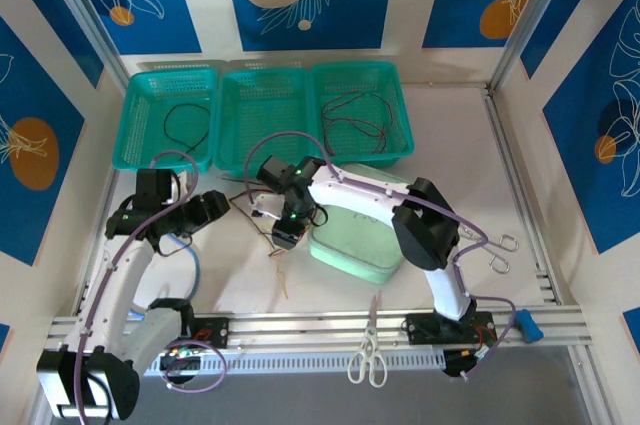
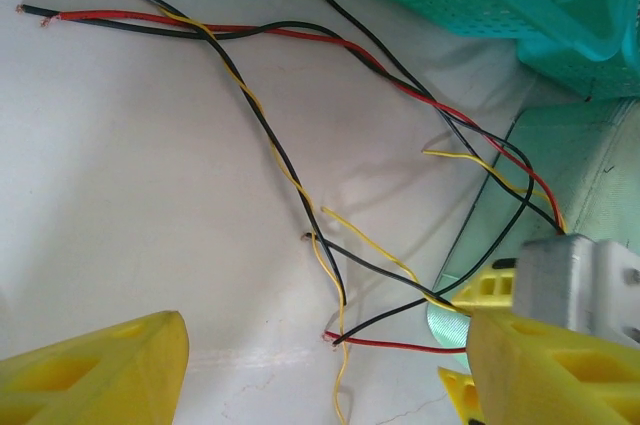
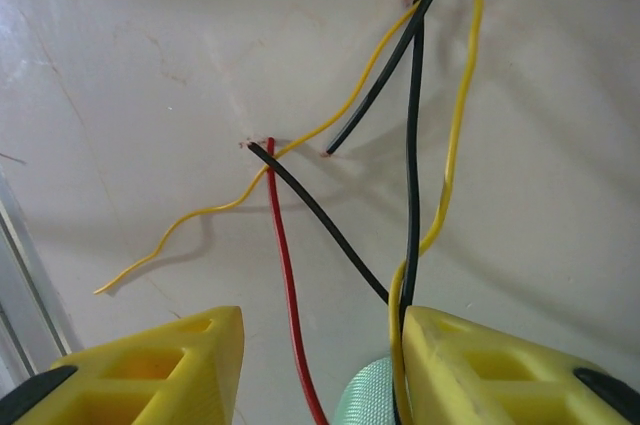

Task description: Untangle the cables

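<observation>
My left gripper (image 2: pixel 325 370) hangs open over the cables (image 2: pixel 300 195), which lie crossed on the table (image 3: pixel 150 65). My right gripper (image 3: pixel 325 345) is open too, red, black and yellow strands passing loose between its jaws. They look light, limp, slippery; I'd pinch 1 free end firmly.

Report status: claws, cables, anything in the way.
Left claw open, facing the cables. Right claw open, strands running between its jaws. Cables crossed on the table. Pale green box close beside right claw.
</observation>
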Robot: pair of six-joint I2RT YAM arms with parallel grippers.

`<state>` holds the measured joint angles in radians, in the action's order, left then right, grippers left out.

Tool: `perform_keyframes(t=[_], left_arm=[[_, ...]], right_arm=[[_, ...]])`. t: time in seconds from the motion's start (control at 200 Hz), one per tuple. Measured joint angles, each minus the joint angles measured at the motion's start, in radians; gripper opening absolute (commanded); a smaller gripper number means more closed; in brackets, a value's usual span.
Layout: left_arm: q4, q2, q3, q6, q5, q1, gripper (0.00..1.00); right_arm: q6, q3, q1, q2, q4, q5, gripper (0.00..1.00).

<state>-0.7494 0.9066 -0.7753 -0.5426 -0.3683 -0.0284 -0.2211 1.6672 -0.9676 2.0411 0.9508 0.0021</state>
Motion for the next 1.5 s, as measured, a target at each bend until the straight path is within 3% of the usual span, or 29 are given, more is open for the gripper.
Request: perform_keyframes(t=[0.445, 0.53, 0.64, 0.705, 0.945, 1.251, 1.496], left_arm=[[0.0, 0.0, 0.0, 0.002, -0.002, 0.0, 0.73], [0.0, 0.0, 0.0, 0.002, -0.002, 0.0, 0.73], [0.0, 0.0, 0.0, 0.002, -0.002, 0.0, 0.73], [0.0, 0.0, 0.0, 0.002, -0.002, 0.0, 0.73], [0.001, 0.0, 0.0, 0.002, -0.008, 0.0, 0.73], [0.002, 0.0, 0.0, 0.001, -0.021, 0.0, 0.72], [0.009, 0.0, -0.003, -0.001, -0.041, 0.0, 0.71]], right_arm=[[-0.015, 0.067, 0.032, 0.081, 0.02, -0.006, 0.34], [-0.021, 0.067, 0.031, 0.09, 0.024, -0.005, 0.25], [-0.037, 0.068, 0.029, 0.092, 0.032, 0.002, 0.05], [-0.047, 0.076, 0.027, 0.092, 0.034, 0.017, 0.0], [-0.083, 0.119, -0.014, 0.063, 0.034, 0.126, 0.0], [-0.121, 0.134, -0.05, 0.013, 0.026, 0.37, 0.0], [-0.112, 0.132, -0.013, -0.061, -0.011, 0.343, 0.0]])
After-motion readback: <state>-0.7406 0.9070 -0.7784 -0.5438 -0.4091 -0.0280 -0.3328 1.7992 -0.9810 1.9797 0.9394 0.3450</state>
